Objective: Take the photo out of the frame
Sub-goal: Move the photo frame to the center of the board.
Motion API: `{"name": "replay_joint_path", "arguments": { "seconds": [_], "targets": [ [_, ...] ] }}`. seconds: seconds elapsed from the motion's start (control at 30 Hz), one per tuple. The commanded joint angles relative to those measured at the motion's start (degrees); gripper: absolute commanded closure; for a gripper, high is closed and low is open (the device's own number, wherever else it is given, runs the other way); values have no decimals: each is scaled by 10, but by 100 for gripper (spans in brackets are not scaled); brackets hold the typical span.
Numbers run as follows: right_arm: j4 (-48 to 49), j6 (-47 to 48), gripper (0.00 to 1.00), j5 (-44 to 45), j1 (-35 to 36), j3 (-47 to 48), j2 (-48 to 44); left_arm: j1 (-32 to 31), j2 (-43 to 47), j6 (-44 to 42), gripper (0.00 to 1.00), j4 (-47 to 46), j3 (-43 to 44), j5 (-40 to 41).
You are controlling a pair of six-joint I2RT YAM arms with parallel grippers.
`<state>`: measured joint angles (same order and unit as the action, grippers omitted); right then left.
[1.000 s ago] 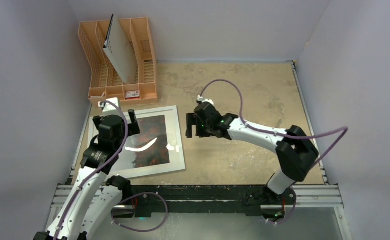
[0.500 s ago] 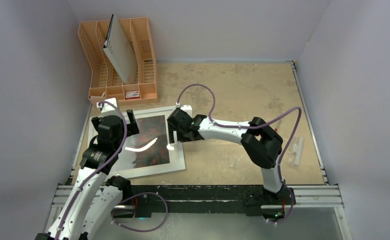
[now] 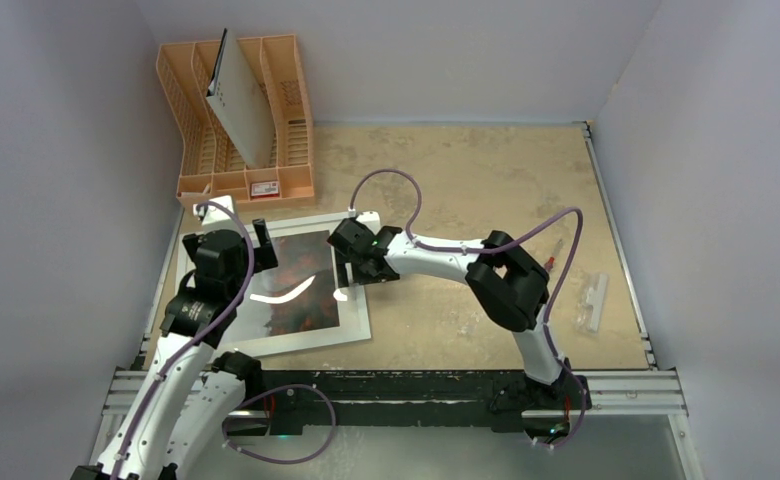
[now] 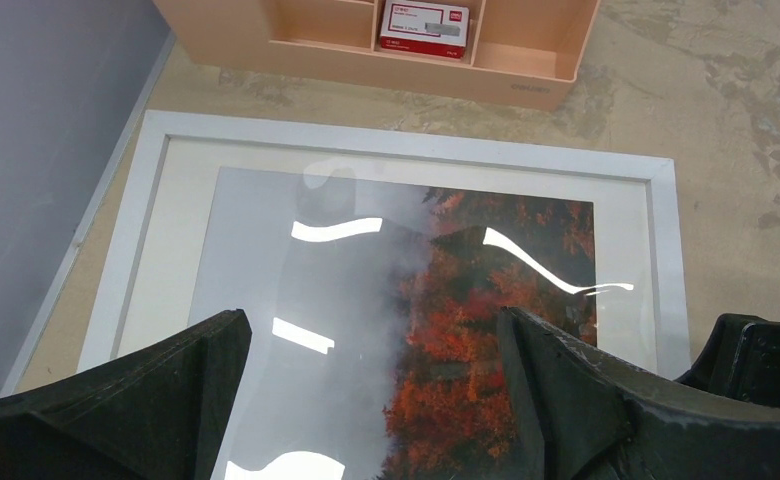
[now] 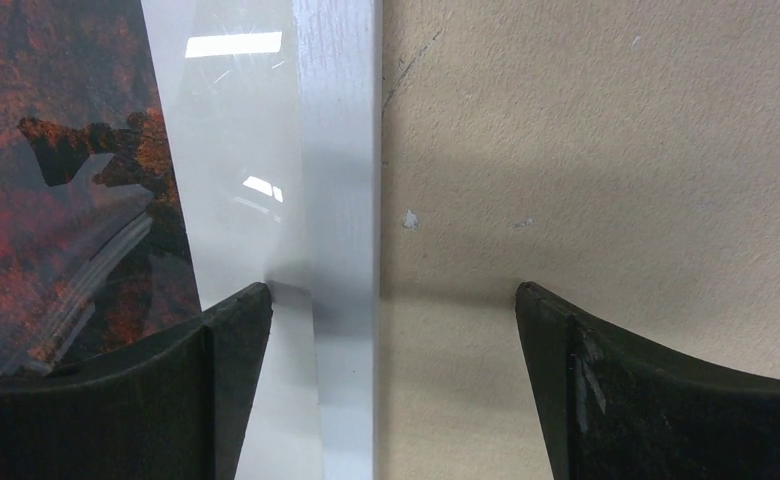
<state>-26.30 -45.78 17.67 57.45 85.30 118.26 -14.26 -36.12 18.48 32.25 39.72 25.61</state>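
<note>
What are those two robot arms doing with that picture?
A flat white-bordered picture frame lies face up on the table. The right claw, open, straddles the frame's right edge. The left claw hangs open above the frame's middle. The red-orange foliage photo is inside the frame, not yet taken out.

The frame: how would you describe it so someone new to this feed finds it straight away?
On the tan table, look at the near left part, just on the near side of the orange rack. The frame lies flat there, glass up, showing a red-orange foliage photo. Unlike the grey-white board standing in the rack, it has a narrow white border around a picture.
</note>
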Motion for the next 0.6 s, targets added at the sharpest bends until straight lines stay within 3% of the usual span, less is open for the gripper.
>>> {"name": "replay_joint_path", "arguments": {
  "seconds": [0.0,0.27,0.57],
  "targets": [
    [-17,-5,7,5,0,17,18,8,-5,1,0,-10,2,-9],
    [-51,-22,9,34,0,10,15,13,-10,1,0,-10,3,-14],
    [-11,-17,9,31,-18,-51,-26,13,-16,4,0,-9,4,-14]
  ]
}}
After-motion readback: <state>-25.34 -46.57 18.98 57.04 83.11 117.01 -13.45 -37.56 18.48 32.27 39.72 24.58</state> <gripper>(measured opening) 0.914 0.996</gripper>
